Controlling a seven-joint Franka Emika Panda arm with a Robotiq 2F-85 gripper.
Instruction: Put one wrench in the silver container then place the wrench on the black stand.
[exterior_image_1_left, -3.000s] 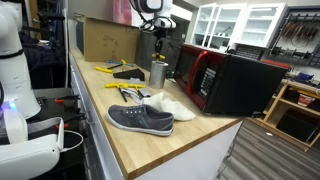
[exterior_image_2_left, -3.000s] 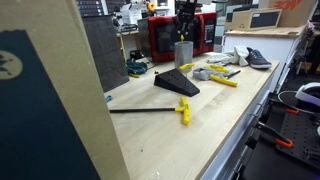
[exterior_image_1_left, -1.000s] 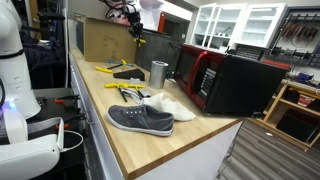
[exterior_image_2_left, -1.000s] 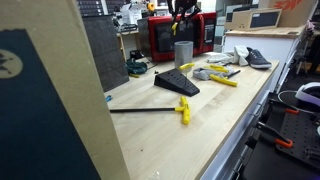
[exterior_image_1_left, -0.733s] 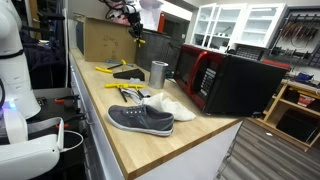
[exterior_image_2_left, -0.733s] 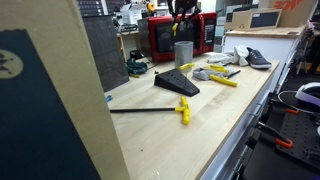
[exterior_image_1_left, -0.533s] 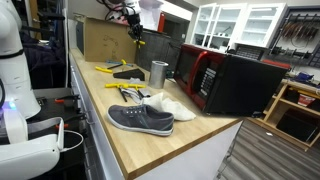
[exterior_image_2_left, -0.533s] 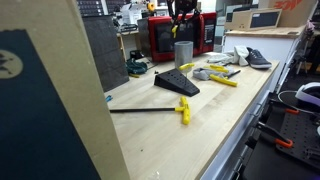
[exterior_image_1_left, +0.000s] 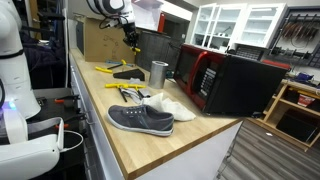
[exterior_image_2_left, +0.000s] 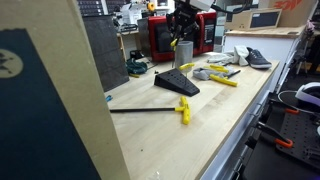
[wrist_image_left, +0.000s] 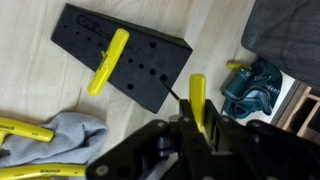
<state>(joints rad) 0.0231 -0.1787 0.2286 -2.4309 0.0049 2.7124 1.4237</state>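
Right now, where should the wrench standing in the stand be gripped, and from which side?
Mid-handle, from straight above. The wrench stands in a hole of the stand, its yellow handle the thickest, fully exposed part; set the jaws across it, not along. The gripper is shut on another wrench.

A red-fronted microwave (exterior_image_1_left: 225, 80) stands on the wooden benchtop (exterior_image_1_left: 175, 150). Out from its door, toward the bench's near edge, lies a grey sneaker (exterior_image_1_left: 140, 119). A white cloth (exterior_image_1_left: 172, 106) sits between the shoe and the microwave, touching the shoe. A cardboard box (exterior_image_1_left: 103, 40) stands well beyond the microwave, at the bench's far end. White glass-door cabinets (exterior_image_1_left: 245, 25) rise behind the microwave. In an exterior view, a teal object (exterior_image_2_left: 137, 67) lies near the microwave's front.
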